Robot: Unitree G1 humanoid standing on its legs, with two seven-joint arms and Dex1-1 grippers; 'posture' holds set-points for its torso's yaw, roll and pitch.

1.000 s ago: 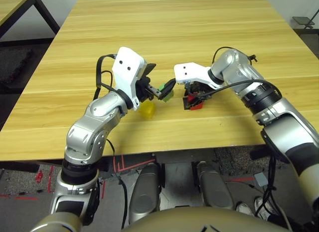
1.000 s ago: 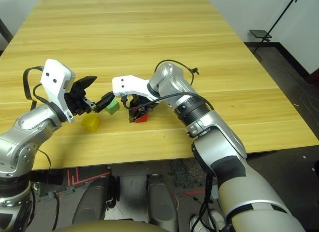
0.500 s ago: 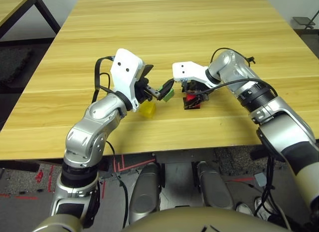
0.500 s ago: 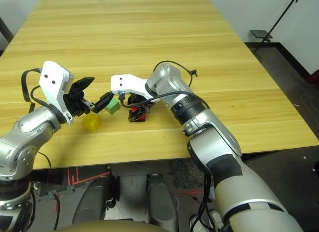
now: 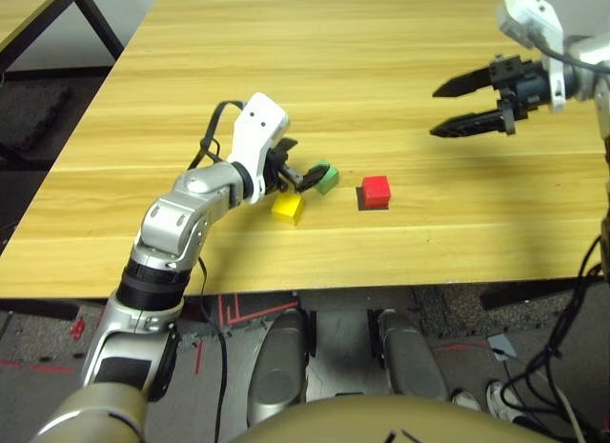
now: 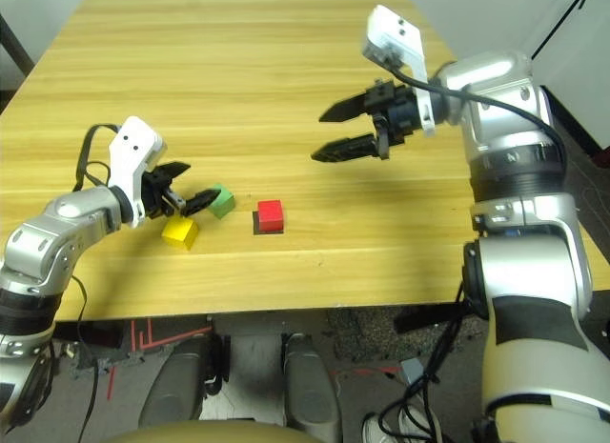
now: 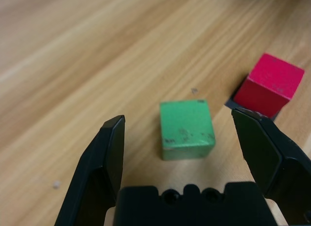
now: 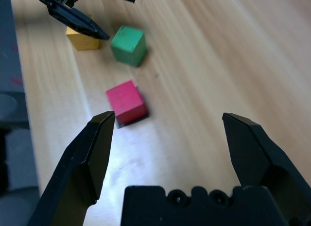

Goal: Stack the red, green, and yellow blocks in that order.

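The wooden table (image 5: 400, 71) is broad and flat with free room on all sides of the red block (image 5: 376, 190), which rests on a flat black square patch (image 5: 363, 203); the right gripper (image 5: 456, 108), fingers apart and empty, hangs well beyond and right of the red block. The left gripper (image 7: 192, 163), fingers apart and empty, is the nearer; the green block (image 7: 187, 129) lies just ahead between its fingertips, square to the gap, just left of the red block; the yellow block (image 5: 288, 208) sits left of the red block, nearer the table edge.

Green block (image 7: 186, 129) flanked by spread left gripper (image 5: 299, 172); yellow block (image 5: 288, 208) crowded just near-left; red block (image 5: 376, 190) right, gap between.
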